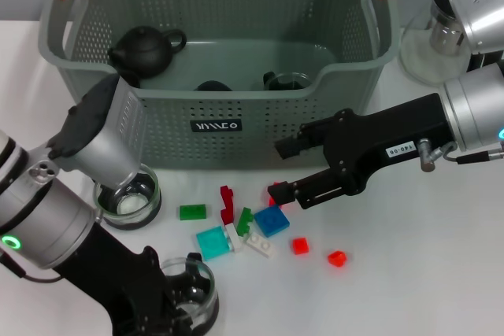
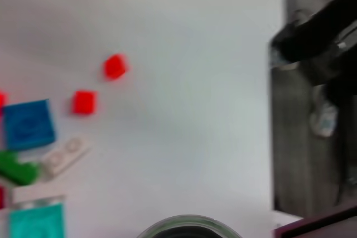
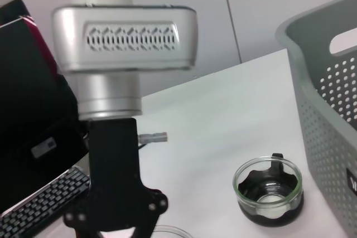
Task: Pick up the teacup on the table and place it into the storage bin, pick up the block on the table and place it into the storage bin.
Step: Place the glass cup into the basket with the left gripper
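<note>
Both fingers of my right gripper (image 1: 282,171) stand apart at centre frame in the head view, holding nothing, the lower one just above the blue block (image 1: 272,220); my left gripper (image 1: 177,304) sits at the bottom left over a glass cup (image 1: 197,289), and whether it is open or closed I cannot tell; the bin (image 1: 220,127) fills the top of the frame with a black teapot (image 1: 143,49) inside at its left; a second glass teacup (image 1: 130,198) stands on the table (image 1: 409,273) just before the bin's left corner; blocks lie scattered at lower centre: green (image 1: 192,212), cyan (image 1: 213,241), white (image 1: 260,245), two small red (image 1: 300,246)
</note>
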Motion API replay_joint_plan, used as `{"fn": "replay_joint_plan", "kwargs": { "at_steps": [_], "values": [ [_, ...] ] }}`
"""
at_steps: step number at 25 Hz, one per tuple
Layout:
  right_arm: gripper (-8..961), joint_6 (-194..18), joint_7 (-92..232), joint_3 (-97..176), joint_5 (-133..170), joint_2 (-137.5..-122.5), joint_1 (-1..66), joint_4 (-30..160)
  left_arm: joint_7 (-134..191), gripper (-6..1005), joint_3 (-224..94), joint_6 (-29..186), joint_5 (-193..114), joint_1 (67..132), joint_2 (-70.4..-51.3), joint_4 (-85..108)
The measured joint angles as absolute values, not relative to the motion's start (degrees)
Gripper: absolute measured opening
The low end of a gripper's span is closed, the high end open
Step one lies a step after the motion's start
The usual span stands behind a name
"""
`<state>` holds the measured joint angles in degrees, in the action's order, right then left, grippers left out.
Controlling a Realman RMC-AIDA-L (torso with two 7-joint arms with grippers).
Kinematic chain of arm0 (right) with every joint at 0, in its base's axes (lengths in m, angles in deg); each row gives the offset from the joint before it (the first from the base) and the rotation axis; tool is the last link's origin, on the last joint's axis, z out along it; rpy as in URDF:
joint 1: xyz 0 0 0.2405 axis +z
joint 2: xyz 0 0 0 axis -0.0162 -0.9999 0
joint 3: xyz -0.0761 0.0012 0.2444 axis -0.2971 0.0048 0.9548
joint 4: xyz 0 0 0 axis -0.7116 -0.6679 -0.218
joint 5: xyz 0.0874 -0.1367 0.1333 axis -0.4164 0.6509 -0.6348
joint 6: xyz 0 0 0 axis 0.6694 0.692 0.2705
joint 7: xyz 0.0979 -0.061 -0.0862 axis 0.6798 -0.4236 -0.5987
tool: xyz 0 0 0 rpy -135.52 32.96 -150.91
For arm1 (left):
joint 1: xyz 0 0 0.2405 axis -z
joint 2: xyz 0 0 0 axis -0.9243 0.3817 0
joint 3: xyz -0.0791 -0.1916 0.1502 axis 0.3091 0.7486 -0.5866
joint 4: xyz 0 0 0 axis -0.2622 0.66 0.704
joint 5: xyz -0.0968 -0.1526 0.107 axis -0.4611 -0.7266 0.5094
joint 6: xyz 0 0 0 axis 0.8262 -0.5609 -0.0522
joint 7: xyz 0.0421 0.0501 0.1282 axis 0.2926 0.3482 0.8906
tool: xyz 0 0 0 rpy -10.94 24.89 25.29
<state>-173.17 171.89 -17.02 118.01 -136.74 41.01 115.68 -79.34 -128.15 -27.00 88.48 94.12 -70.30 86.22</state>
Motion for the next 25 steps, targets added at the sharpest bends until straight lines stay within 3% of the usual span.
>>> {"fn": "replay_joint_plan", "kwargs": {
  "at_steps": [18, 25],
  "values": [
    [825, -174.1, 170.6, -16.6, 118.9, -135.96, 40.7, 114.9, -79.7, 52, -125.1, -25.2, 81.5, 93.1, -70.22, 88.2],
    [825, -177.6, 170.0, -16.5, 123.7, -134.74, 38.7, 114.8, -82.1, 53, -119.1, -28.7, 73.1, 94.1, -70.2, 88.2]
  ]
}}
